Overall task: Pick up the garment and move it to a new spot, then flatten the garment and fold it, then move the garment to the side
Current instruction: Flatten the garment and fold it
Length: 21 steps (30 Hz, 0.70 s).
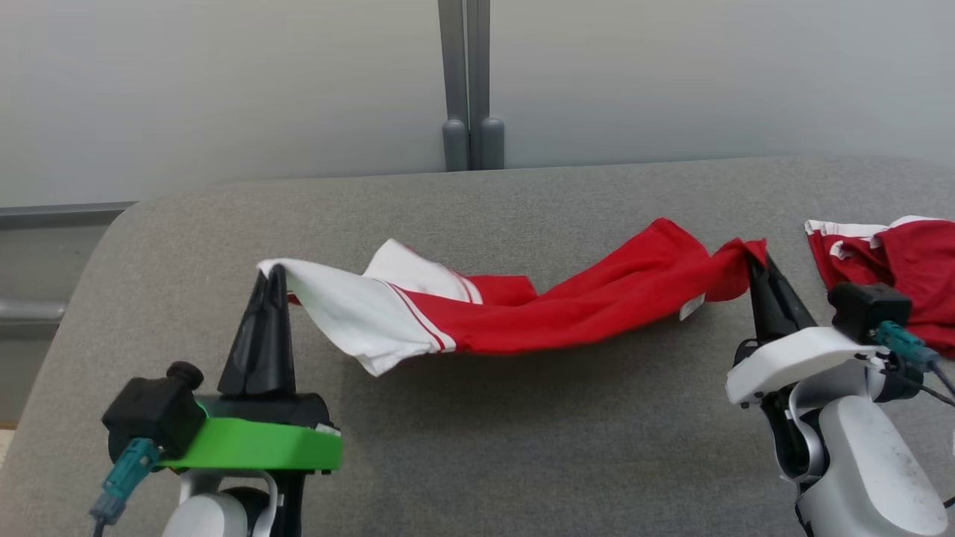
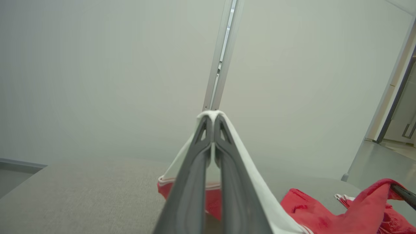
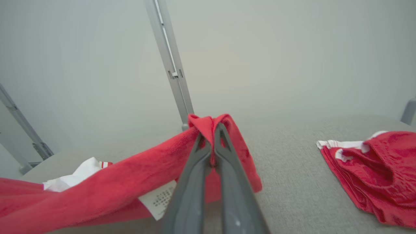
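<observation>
A: Where's the soft red-and-white cloth garment [image 1: 522, 313]?
B: Hanging over the grey table [image 1: 477, 447]. The left fingers [image 1: 274, 287] pinch its white end tight, the right fingers [image 1: 761, 287] its red end.
A: Heavy?
B: Looks light and floppy; it sags. Best held by the corners.

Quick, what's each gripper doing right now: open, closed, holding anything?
Left gripper: jaws closed, pinching the white end of the garment.
Right gripper: jaws closed, pinching the red end of the same garment.
</observation>
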Available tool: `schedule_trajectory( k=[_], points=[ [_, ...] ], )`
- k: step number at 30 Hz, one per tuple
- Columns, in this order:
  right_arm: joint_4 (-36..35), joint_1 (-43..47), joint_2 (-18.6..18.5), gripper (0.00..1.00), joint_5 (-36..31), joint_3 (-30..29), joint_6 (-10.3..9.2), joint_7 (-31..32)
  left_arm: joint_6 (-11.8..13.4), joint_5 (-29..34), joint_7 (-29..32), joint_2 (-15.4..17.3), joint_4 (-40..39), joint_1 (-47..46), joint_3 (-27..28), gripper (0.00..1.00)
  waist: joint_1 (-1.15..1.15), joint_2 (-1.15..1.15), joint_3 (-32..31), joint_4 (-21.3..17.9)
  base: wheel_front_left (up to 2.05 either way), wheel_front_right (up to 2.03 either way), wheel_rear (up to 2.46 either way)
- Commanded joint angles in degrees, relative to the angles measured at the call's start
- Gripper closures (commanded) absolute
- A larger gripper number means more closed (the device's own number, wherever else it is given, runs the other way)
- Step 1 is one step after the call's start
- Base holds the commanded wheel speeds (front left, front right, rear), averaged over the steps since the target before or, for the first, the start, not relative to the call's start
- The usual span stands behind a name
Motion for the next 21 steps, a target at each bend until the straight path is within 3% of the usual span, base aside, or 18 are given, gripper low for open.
schedule_trajectory(
  k=[1, 12, 21],
  points=[
    [-3.9, 1.7, -0.4, 1.00, 1.3, 0.0, -0.01, 0.8, -0.2, -0.1, -0.4, 0.4, -1.9, -1.3, 0.4, 1.00, 0.00, 0.00, -0.4, -1.1, 0.00, 0.00, 0.00],
    [-39.7, 9.7, -1.6, 1.00, 7.9, -3.1, -0.01, 11.3, 0.6, 0.9, 3.3, 3.5, -20.1, -6.4, 2.5, 1.00, 0.00, 0.00, 0.0, -4.5, 0.00, 0.00, 0.00],
    [-58.2, 12.0, -0.7, 1.00, 8.2, -6.7, 0.00, 18.1, 0.0, 2.7, 9.2, 6.9, -30.7, -13.3, 2.9, 1.00, 0.00, 0.00, 2.2, -6.4, 0.00, 0.00, 0.00]
  ],
)
